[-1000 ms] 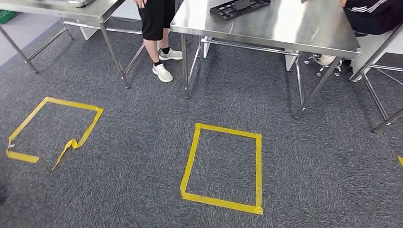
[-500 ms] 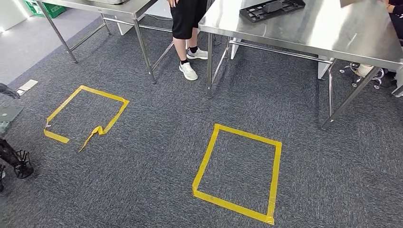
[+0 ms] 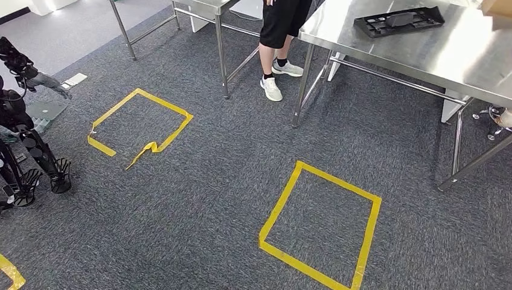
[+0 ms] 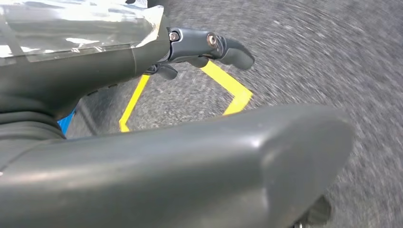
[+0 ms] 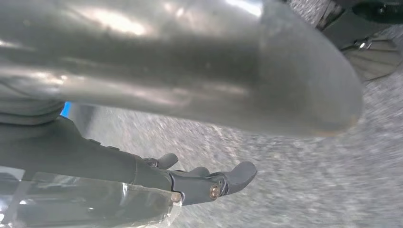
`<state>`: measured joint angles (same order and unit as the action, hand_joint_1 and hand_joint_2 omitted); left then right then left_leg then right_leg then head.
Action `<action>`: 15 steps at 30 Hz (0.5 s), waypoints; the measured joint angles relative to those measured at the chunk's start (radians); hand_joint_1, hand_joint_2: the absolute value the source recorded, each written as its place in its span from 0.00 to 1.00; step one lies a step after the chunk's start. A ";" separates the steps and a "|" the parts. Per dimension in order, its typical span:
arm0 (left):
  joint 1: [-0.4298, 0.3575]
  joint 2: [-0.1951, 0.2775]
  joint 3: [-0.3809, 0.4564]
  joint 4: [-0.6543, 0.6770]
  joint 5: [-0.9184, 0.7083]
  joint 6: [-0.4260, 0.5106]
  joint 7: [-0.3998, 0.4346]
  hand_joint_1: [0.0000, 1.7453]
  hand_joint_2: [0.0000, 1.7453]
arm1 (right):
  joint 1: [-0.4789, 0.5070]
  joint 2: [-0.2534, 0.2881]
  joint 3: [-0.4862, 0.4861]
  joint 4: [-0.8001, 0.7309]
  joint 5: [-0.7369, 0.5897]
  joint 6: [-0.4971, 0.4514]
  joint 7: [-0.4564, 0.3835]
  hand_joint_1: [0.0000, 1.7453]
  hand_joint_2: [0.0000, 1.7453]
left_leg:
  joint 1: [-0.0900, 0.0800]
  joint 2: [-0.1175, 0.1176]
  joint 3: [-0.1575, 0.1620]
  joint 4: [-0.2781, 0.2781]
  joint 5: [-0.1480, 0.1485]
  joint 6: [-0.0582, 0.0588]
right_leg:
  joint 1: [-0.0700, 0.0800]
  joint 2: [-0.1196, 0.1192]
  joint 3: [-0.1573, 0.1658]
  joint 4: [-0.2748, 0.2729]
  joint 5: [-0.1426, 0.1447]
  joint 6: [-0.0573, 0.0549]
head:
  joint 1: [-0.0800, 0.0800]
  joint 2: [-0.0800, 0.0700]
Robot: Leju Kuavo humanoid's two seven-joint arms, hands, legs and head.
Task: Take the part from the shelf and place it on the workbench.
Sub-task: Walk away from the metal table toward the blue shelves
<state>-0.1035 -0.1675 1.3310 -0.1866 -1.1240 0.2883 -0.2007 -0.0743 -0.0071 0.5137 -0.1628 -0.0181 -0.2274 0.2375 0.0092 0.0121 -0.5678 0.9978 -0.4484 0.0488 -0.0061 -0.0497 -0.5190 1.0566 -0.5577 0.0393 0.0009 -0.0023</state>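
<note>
The robot's camera has swung to its left since half a second ago: the whole floor scene sits further right in the head view, and nothing on the carpet itself has moved. A dark humanoid robot (image 3: 27, 163), just a sliver before, now stands in fuller view at the left edge. A scrap of yellow tape (image 3: 9, 272) has come into the bottom left corner.

A black moulded part (image 3: 398, 21) lies flat on the steel workbench (image 3: 459, 60), toward its left end and set back from its front edge. A cardboard box (image 3: 498, 7) sits at the bench's far right. A person (image 3: 278, 36) in dark shorts and white trainers stands in the gap between the workbench and a second steel table (image 3: 211, 7).

Two taped squares mark the grey carpet (image 3: 205, 193). The whole one (image 3: 320, 235) lies in front of the workbench's left legs. The torn one (image 3: 142, 127) lies in front of the second table, one strip curling loose. Open carpet runs between them and on toward the bench legs.

The left hand (image 4: 157, 142) hangs over the carpet, fingers (image 4: 209, 45) stretched out and apart from the thumb, nothing in it. The right hand (image 5: 166, 71) hangs likewise, fingers (image 5: 223, 183) extended and empty. Both wrist views are motion-blurred.
</note>
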 joint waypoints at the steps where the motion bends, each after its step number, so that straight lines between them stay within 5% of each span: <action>1: -0.001 0.000 0.003 0.000 0.003 0.002 0.000 0.00 0.00 | 0.000 0.001 0.006 0.000 0.005 0.004 0.001 0.00 0.00 | -0.001 -0.011 -0.003 0.000 0.002 0.004 | -0.002 0.025 -0.031 0.067 -0.030 -0.004 | 0.001 0.000; 4: -0.001 -0.002 0.009 0.000 0.009 0.004 -0.001 0.00 0.00 | -0.001 0.000 0.020 0.000 0.014 0.015 0.008 0.00 0.00 | -0.002 -0.051 -0.011 0.001 0.007 0.008 | -0.003 0.044 -0.112 0.229 -0.080 -0.001 | 0.002 0.000; 6: 0.000 -0.002 0.012 0.000 0.011 0.004 0.000 0.00 0.00 | -0.005 -0.002 0.029 0.000 0.021 0.019 0.013 0.00 0.00 | -0.001 -0.079 -0.011 0.001 0.010 0.004 | -0.006 0.052 -0.082 0.157 -0.038 0.016 | 0.002 0.000; 8: -0.001 -0.002 0.014 0.000 0.011 0.004 0.000 0.00 0.00 | -0.013 -0.004 0.036 0.001 0.028 0.023 0.018 0.00 0.00 | -0.003 -0.105 -0.013 0.004 0.013 -0.003 | -0.011 0.095 -0.017 0.010 0.022 0.026 | 0.003 0.000; 10: -0.002 -0.003 0.016 0.000 0.012 0.005 0.001 0.00 0.00 | -0.022 -0.005 0.044 0.002 0.034 0.027 0.023 0.00 0.00 | -0.006 -0.125 -0.018 0.005 0.017 -0.014 | -0.010 0.127 0.013 -0.065 0.049 0.017 | 0.002 0.000; 12: -0.001 -0.004 0.018 0.000 0.012 0.006 0.002 0.00 0.00 | -0.029 -0.005 0.052 0.003 0.038 0.031 0.027 0.00 0.00 | -0.005 -0.144 -0.024 0.003 0.023 -0.027 | -0.007 0.111 0.016 -0.071 0.055 0.000 | 0.001 0.000; 13: 0.000 -0.004 0.019 0.000 0.013 0.007 0.003 0.00 0.00 | -0.032 -0.005 0.055 0.003 0.040 0.033 0.029 0.00 0.00 | -0.004 -0.141 -0.029 0.007 0.021 -0.031 | -0.009 0.099 0.018 -0.073 0.059 -0.008 | 0.001 0.000; 15: -0.001 -0.006 0.022 0.000 0.014 0.009 0.004 0.00 0.00 | -0.037 -0.006 0.059 0.003 0.043 0.036 0.030 0.00 0.00 | -0.004 -0.095 -0.060 0.065 -0.018 -0.038 | -0.014 0.072 0.020 -0.077 0.065 -0.025 | -0.003 0.000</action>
<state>-0.1042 -0.1731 1.3526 -0.1869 -1.1105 0.2971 -0.1970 -0.1108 -0.0129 0.5723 -0.1602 0.0252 -0.1913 0.2673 0.0054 -0.0824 -0.6277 1.0633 -0.4668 0.0105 -0.0197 0.0222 -0.4991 0.9795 -0.4929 0.0145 -0.0025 -0.0023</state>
